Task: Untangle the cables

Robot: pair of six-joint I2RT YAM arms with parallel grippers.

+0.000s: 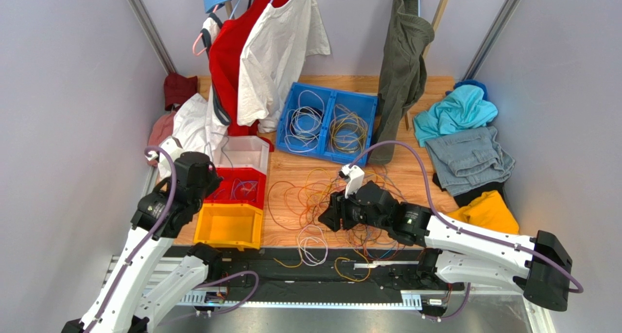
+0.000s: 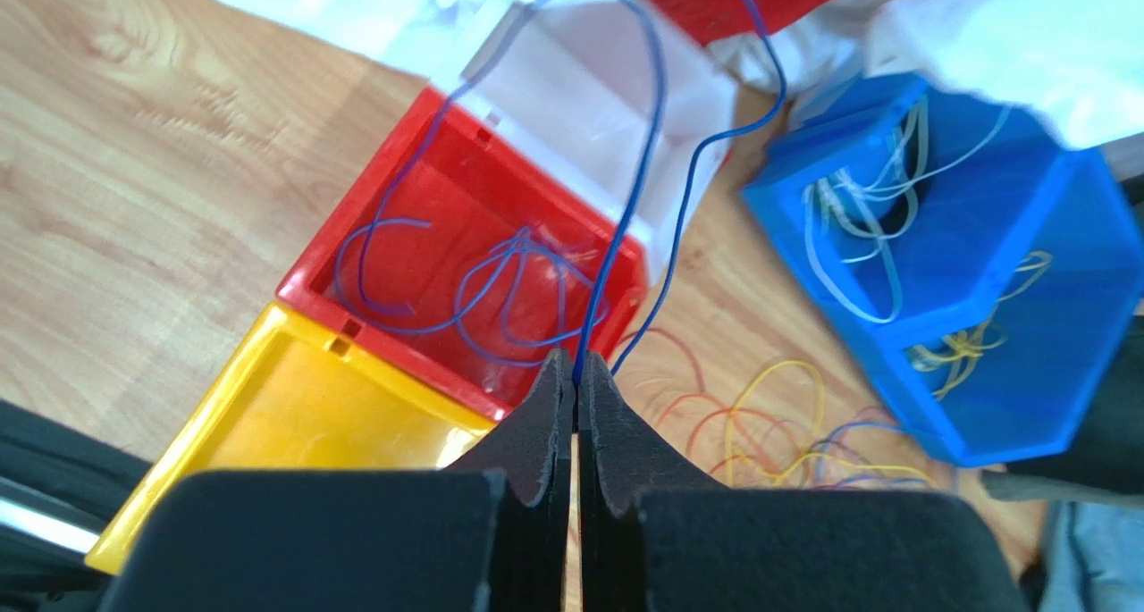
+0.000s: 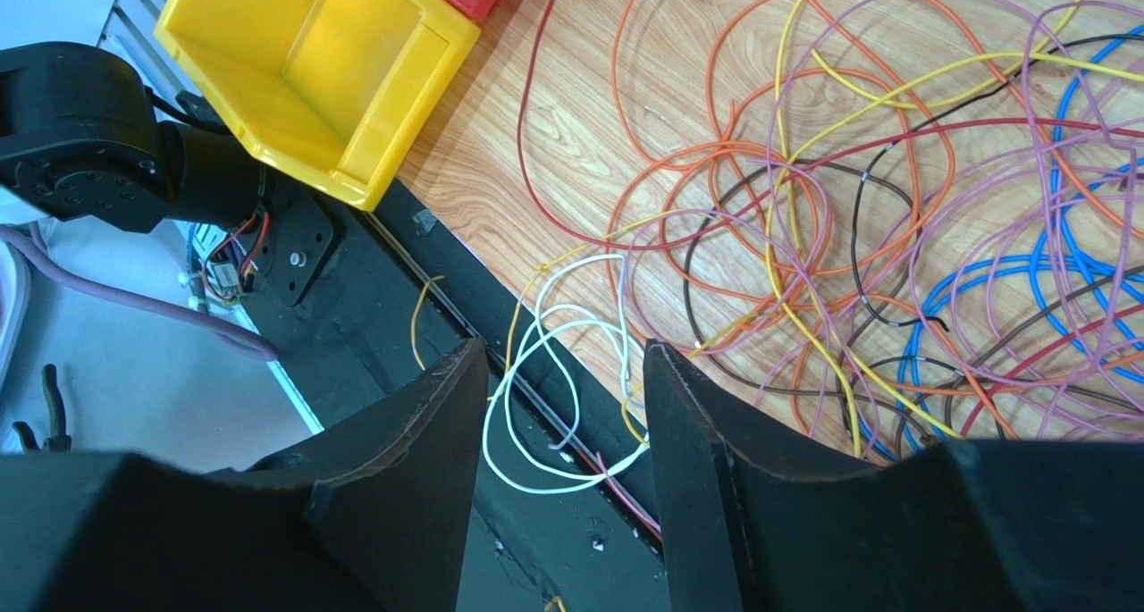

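Note:
A tangle of cables (image 1: 321, 194) in orange, yellow, purple, blue, red and dark strands lies on the wooden table; it also shows in the right wrist view (image 3: 860, 210). My left gripper (image 1: 201, 176) is shut on a thin blue cable (image 2: 657, 90) above the red bin (image 2: 336, 257), which holds several blue loops. The gripper shows in the left wrist view (image 2: 578, 371) with its jaws pressed together on the strand. My right gripper (image 3: 564, 358) is open and empty, hovering over a white cable loop (image 3: 537, 371) at the table's front edge, left of the tangle (image 1: 330, 218).
A yellow bin (image 1: 228, 226), the red bin (image 1: 241, 187) and a white bin (image 1: 244, 152) stand in a row at left. A blue two-part bin (image 1: 328, 121) holds white and yellow cables. Clothes hang at the back and lie piled at right (image 1: 467, 154). A black rail (image 1: 306, 271) runs along the front.

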